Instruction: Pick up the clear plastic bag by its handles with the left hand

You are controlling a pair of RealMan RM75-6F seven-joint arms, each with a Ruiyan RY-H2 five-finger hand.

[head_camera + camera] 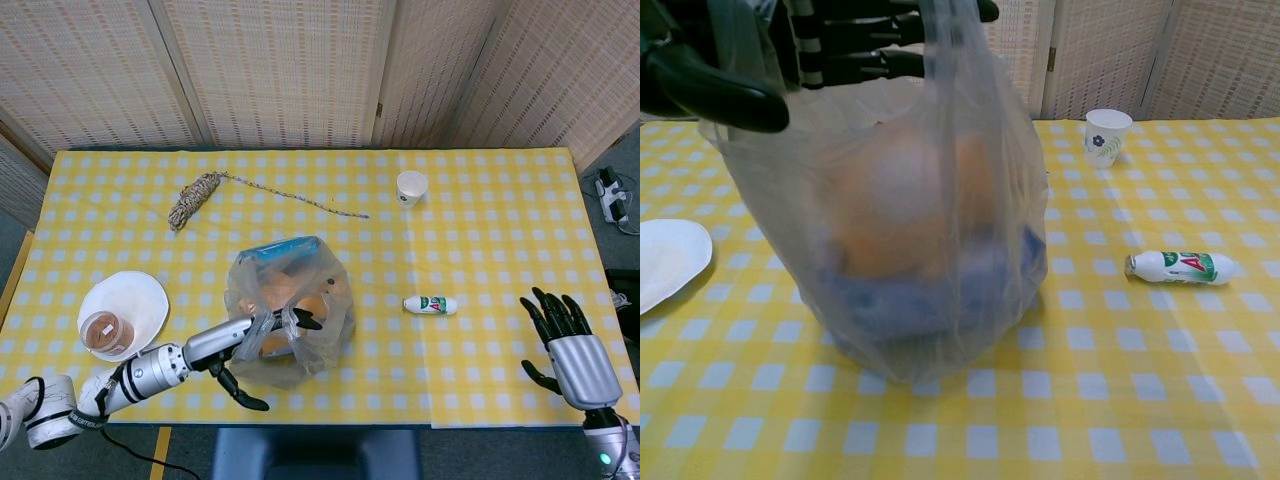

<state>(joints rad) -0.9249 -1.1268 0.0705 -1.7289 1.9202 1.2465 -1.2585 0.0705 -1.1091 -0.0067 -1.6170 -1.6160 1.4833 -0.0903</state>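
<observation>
the small white bottle [1181,267] bears a large red "a".

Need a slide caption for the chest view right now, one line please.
Left hand reaching through the handles of the clear plastic bag, whose base rests on the checked table near a small bottle and paper cup.

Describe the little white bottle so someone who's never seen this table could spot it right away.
Start at the clear plastic bag in the middle of the yellow checked table, then look to its right. The small white bottle lies there on its side, alone. Unlike the upright paper cup farther back, it has a green and red label.
</observation>
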